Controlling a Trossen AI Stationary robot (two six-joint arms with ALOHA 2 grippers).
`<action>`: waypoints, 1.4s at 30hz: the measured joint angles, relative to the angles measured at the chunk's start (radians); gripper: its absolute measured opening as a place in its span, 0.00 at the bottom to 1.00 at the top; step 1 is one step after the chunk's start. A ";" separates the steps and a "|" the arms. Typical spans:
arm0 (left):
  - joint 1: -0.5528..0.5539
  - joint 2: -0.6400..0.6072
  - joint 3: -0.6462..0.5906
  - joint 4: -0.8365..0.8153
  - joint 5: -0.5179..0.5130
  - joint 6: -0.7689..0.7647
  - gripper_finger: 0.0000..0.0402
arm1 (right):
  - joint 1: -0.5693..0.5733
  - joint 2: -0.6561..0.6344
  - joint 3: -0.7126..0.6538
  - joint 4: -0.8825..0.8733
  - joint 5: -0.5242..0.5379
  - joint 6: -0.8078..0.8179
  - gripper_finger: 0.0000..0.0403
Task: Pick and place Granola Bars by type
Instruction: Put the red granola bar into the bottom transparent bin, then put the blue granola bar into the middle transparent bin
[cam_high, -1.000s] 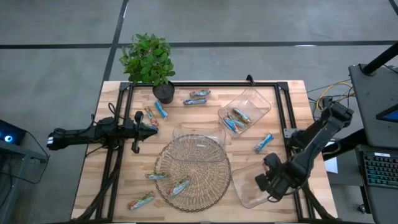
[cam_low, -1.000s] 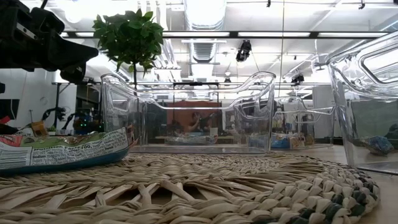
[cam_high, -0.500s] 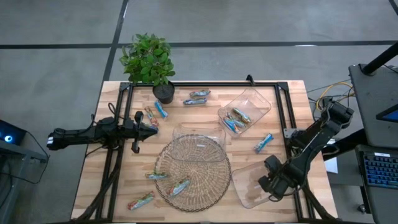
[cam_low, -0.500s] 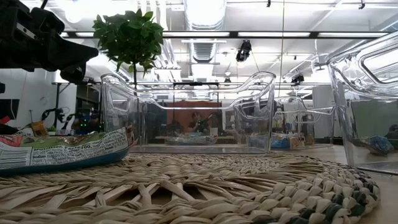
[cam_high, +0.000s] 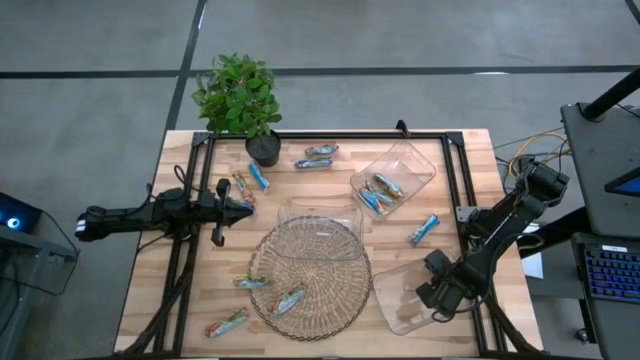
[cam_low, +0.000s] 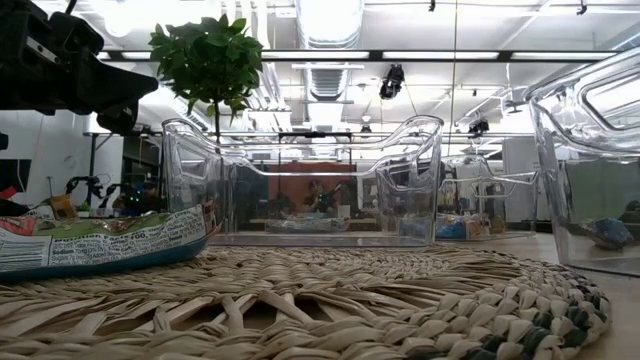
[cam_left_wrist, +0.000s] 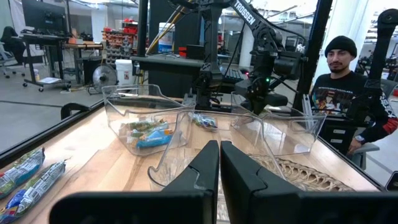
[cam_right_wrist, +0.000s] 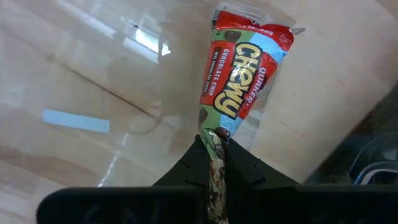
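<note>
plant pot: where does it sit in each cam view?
High: potted plant at the table's top edge, left of centre.
Low: upper left.
Left wrist: not in it.
Right wrist: not in it.
Shared landmark: woven mat, seen in the high, low and left wrist views.

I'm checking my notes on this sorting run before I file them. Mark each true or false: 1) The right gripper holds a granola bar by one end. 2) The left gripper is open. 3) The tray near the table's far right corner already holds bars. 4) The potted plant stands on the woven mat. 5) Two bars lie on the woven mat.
1) True: the right gripper is shut on the end of a Chewy bar, over the near-right tray.
2) False: the left gripper is shut and holds nothing.
3) True: the far tray has bars inside.
4) False: the potted plant stands at the table's far edge, off the woven mat.
5) True: two bars lie on its near-left part.
</note>
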 joint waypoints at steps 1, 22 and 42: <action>0.000 0.000 0.000 0.000 0.000 0.000 0.00 | 0.000 0.000 0.000 0.001 0.000 0.000 0.04; 0.000 0.000 0.000 0.000 0.000 0.000 0.00 | -0.019 -0.052 0.080 -0.065 -0.001 -0.114 0.41; 0.000 0.000 0.000 0.000 0.000 0.000 0.00 | -0.161 -0.090 0.380 -0.413 0.242 -0.883 0.42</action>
